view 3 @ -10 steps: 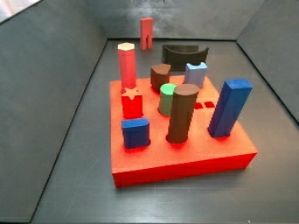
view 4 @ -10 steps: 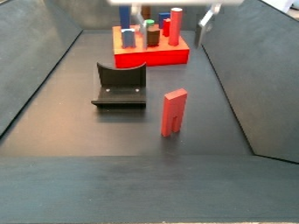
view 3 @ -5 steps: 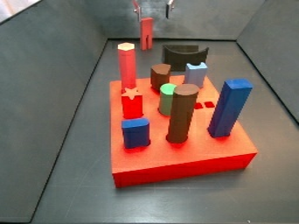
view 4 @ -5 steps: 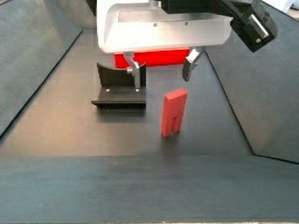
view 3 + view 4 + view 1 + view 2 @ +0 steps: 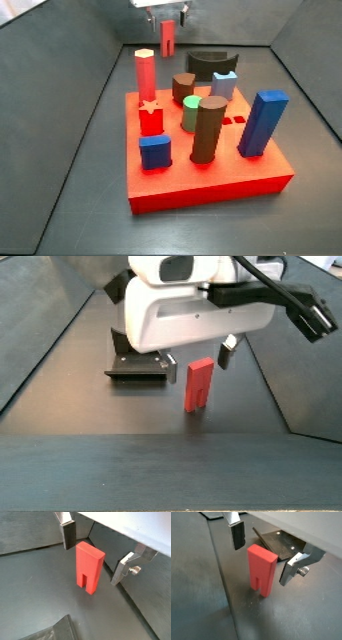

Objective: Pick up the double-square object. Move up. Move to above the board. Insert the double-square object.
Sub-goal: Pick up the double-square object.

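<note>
The double-square object is a slim red post standing upright on the dark floor, apart from the board; it also shows in a side view and in both wrist views. My gripper is open and stands over the post, one finger on each side of its top, with a gap on both sides. In a side view the gripper sits just above the post. The board is a thick red block near the front, with several pegs in it.
The fixture stands on the floor beside the post, and shows behind it in a wrist view. On the board stand a pink-red hexagonal post, a red star peg, blue blocks and brown cylinders. Sloped grey walls bound the floor.
My gripper has come down from high above the floor and forward over the red post, so that its open fingers now flank the post's top. The post has not moved.
</note>
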Tool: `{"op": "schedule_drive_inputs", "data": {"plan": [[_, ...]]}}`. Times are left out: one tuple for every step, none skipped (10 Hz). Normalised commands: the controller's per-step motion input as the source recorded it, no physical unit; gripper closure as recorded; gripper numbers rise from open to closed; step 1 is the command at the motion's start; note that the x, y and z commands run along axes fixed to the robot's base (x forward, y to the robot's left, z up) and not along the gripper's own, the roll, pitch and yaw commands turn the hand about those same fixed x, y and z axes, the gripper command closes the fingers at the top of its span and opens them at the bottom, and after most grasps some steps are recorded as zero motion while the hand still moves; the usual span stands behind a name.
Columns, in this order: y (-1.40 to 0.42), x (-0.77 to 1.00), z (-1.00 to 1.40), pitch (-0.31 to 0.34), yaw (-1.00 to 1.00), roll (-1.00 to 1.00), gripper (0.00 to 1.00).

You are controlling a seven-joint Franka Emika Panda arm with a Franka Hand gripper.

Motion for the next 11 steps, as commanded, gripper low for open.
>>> {"op": "schedule_drive_inputs", "data": {"plan": [[-0.01,0.00,0.00,0.000,0.01,0.00,0.00],[0.00,0.00,0.00,0.000,0.00,0.00,0.00],[0.00,0.00,0.00,0.000,0.00,0.00,1.00],[0.00,0.00,0.00,0.000,0.00,0.00,1.00],[0.00,0.00,0.00,0.000,0.00,0.00,1.00],[0.00,0.00,0.00,0.000,0.00,0.00,1.00],[0.00,0.00,0.00,0.000,0.00,0.00,1.00],[0.00,0.00,0.00,0.000,0.00,0.00,1.00],[0.00,0.00,0.00,0.000,0.00,0.00,1.00],[0.00,0.00,0.00,0.000,0.00,0.00,1.00],[0.00,0.00,0.00,0.000,0.00,0.00,1.00]]}}
